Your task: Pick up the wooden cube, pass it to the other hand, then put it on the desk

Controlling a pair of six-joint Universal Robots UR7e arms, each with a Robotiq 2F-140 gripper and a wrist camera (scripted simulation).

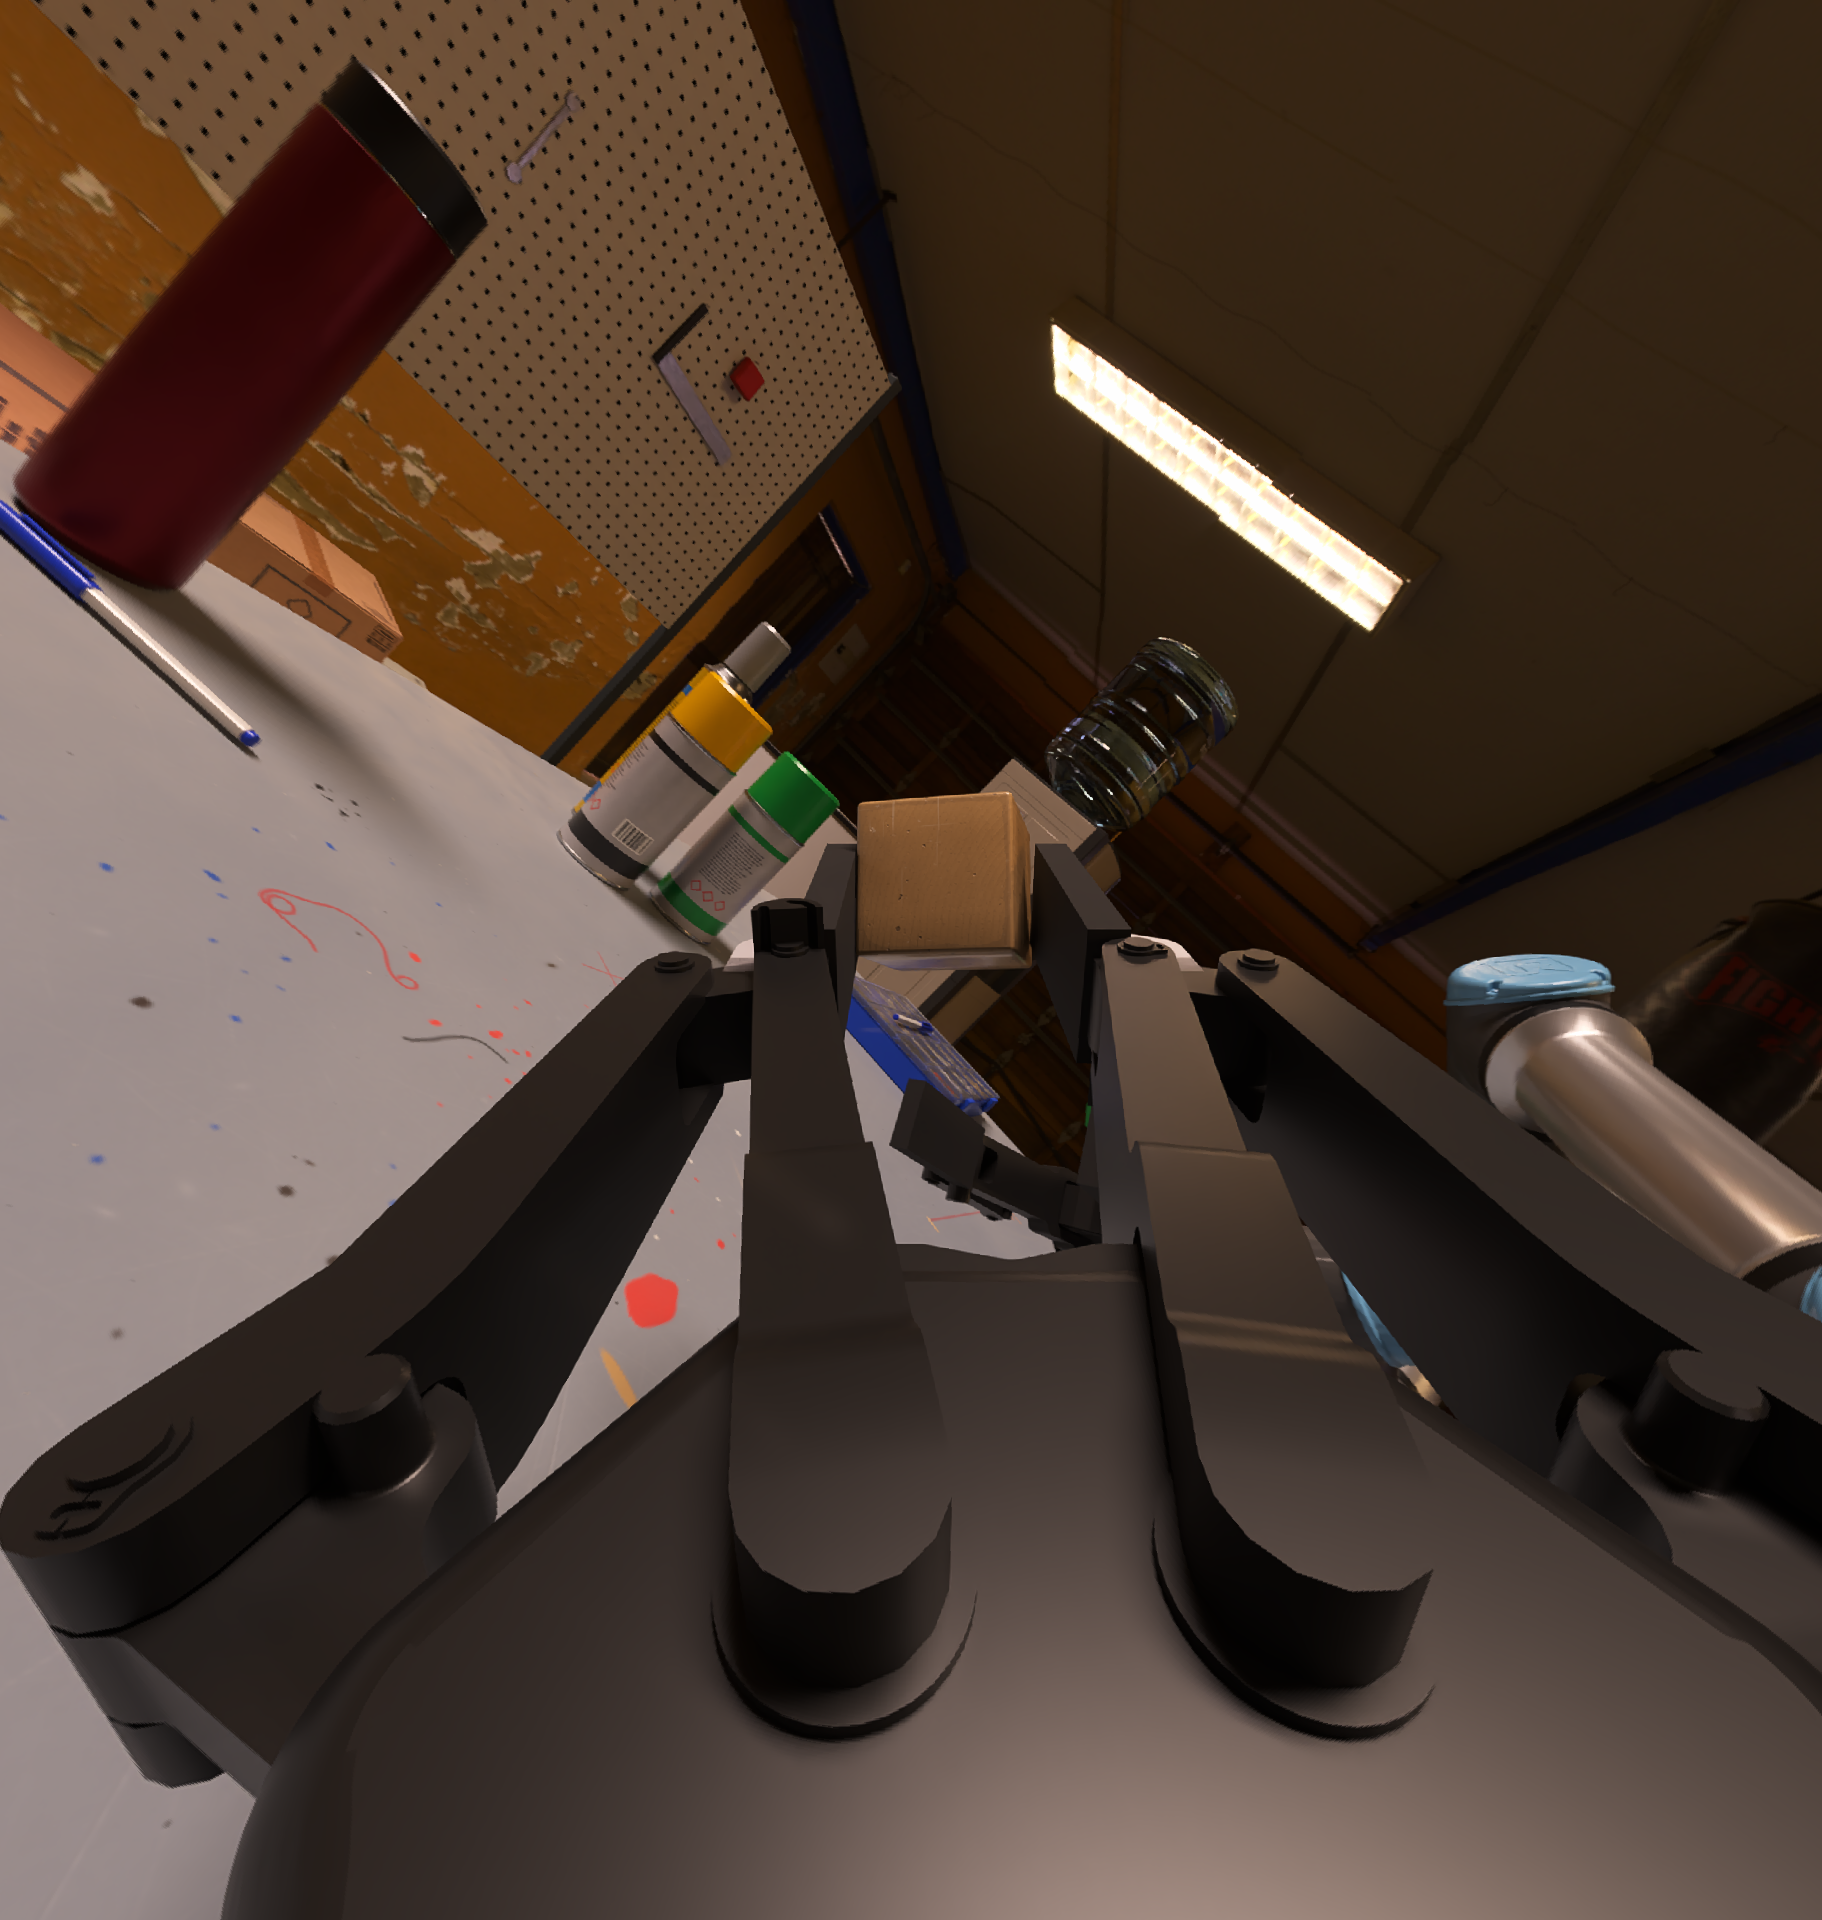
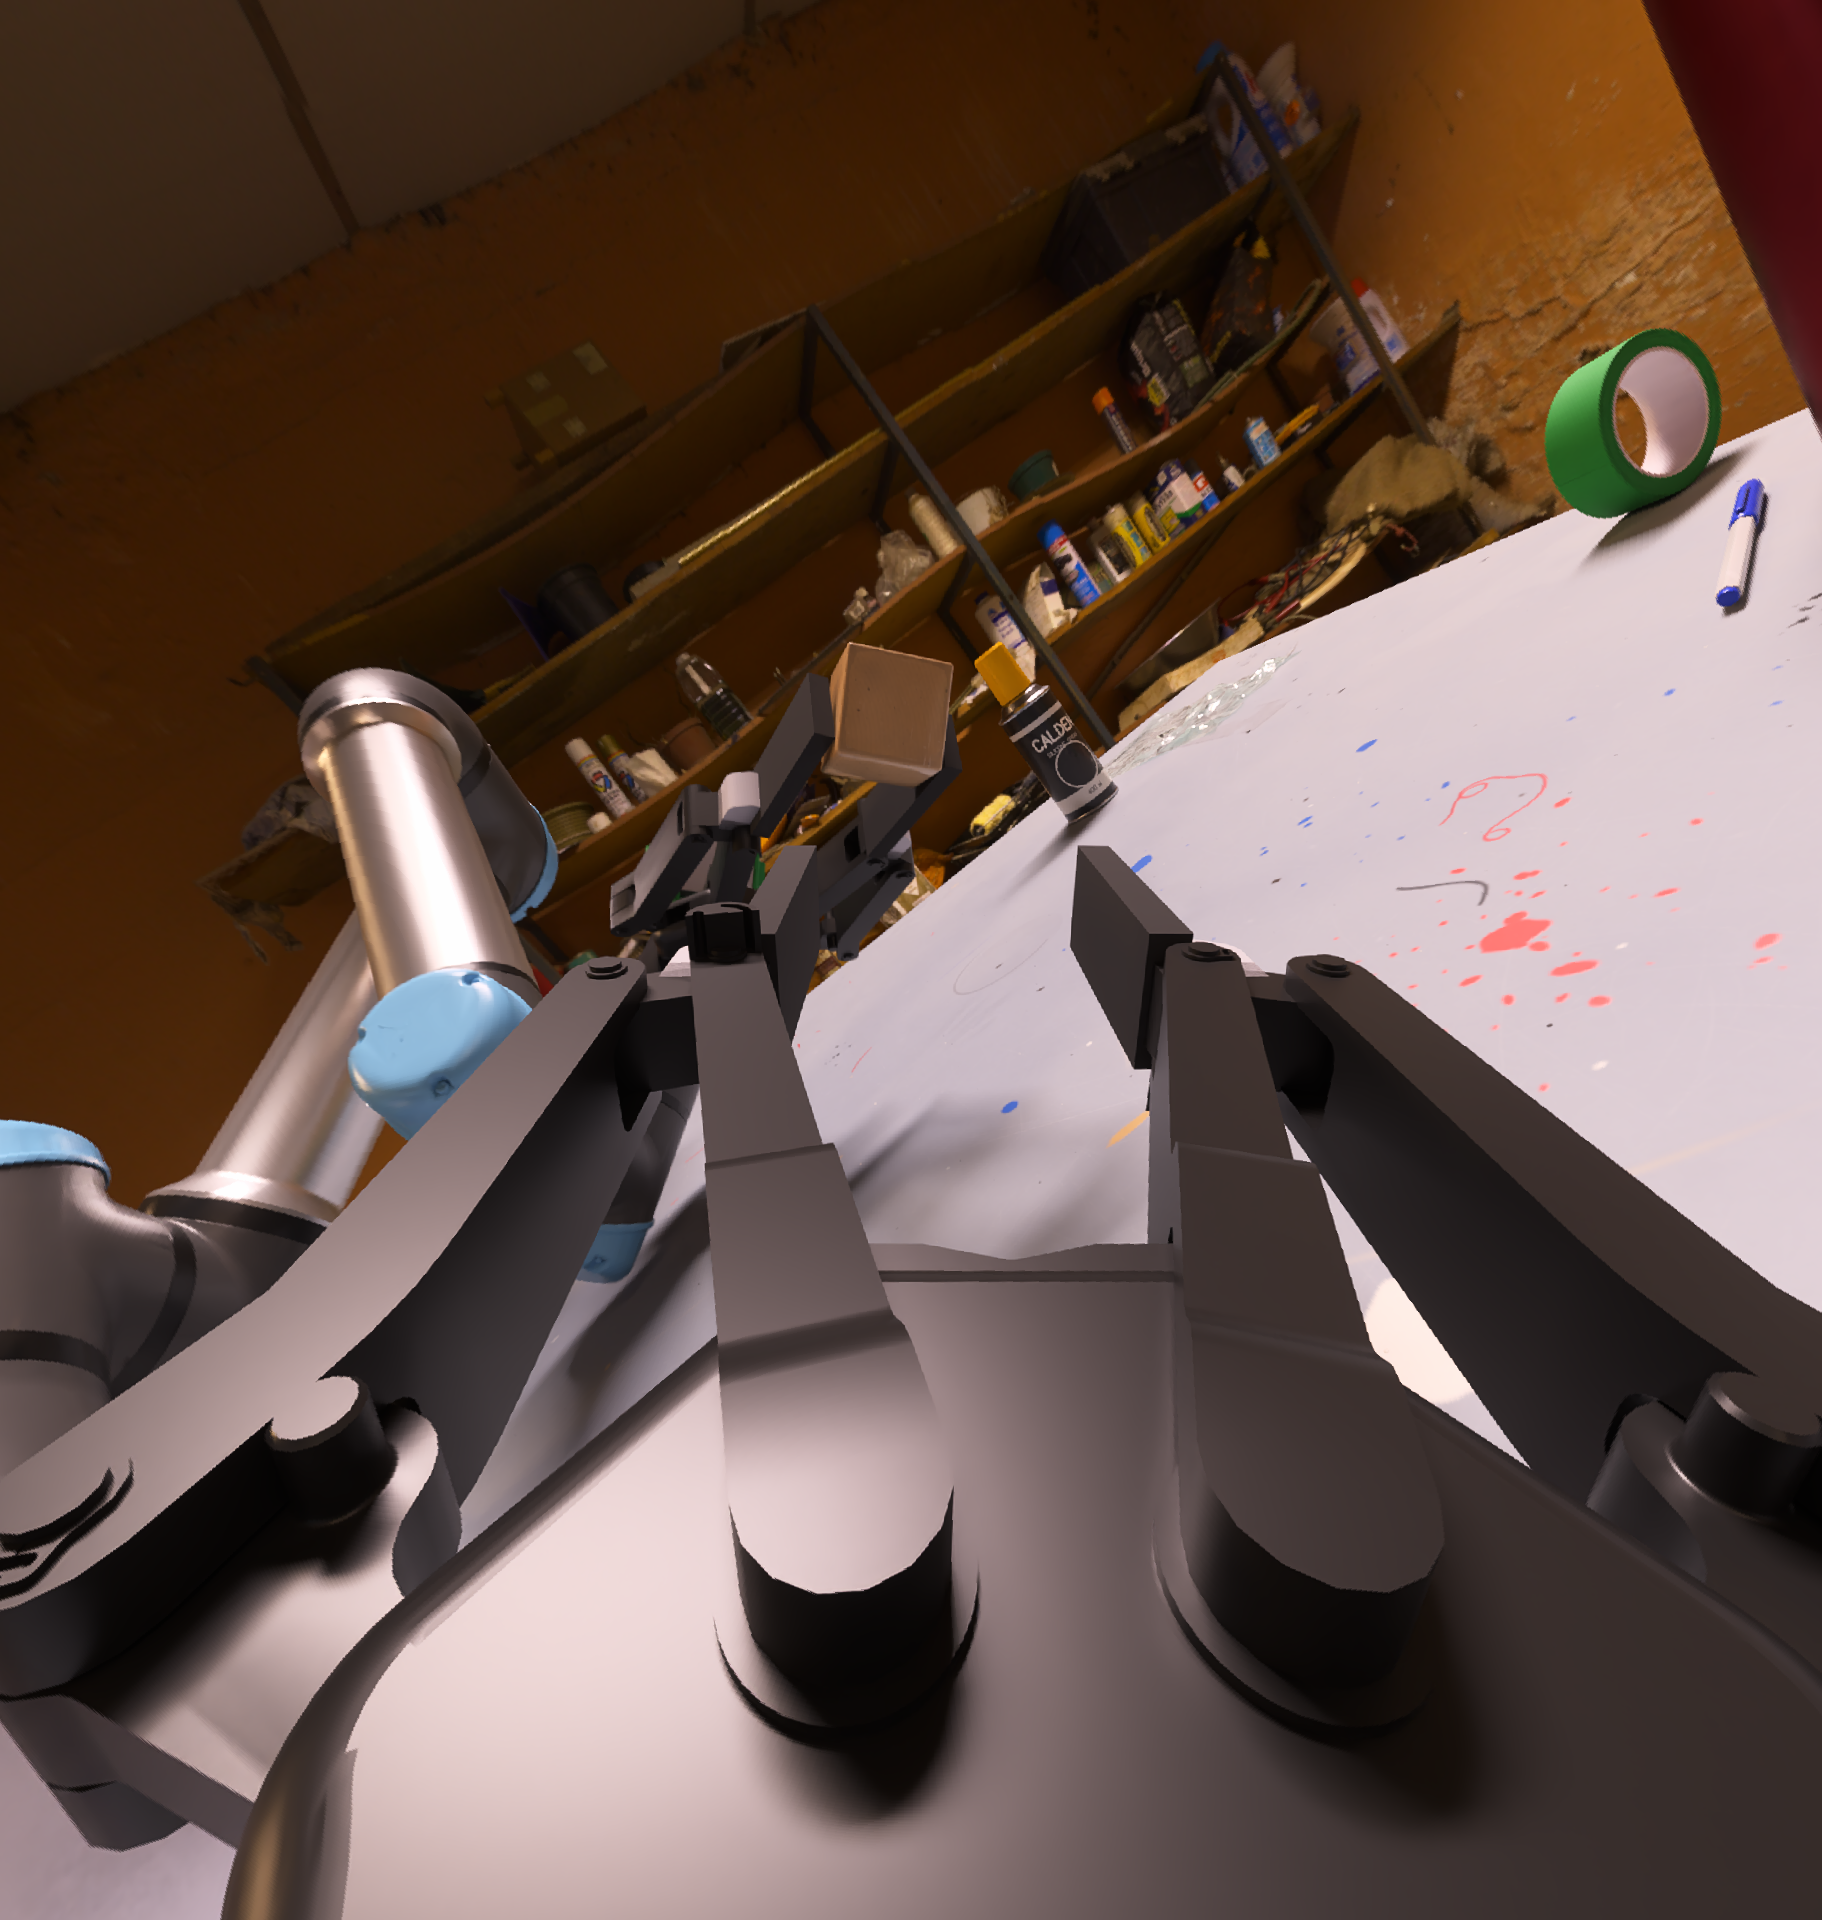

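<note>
My left gripper (image 1: 943, 883) is shut on the wooden cube (image 1: 938, 878), a light brown block held between its two black pads above the grey desk (image 1: 211, 987). In the right wrist view the same cube (image 2: 886, 717) shows in the left gripper (image 2: 876, 748), raised off the desk (image 2: 1509, 1039) and a little beyond my right gripper. My right gripper (image 2: 948, 935) is open and empty, its fingers spread over the desk surface, short of the cube and lower than it.
A dark red tumbler (image 1: 242, 343), a blue pen (image 1: 107, 613) and two spray cans (image 1: 699, 790) stand on the desk. A glass jar (image 1: 1146, 738) is beyond the cube. A green tape roll (image 2: 1634, 426), a blue marker (image 2: 1740, 540) and a black spray can (image 2: 1058, 753) show in the right wrist view.
</note>
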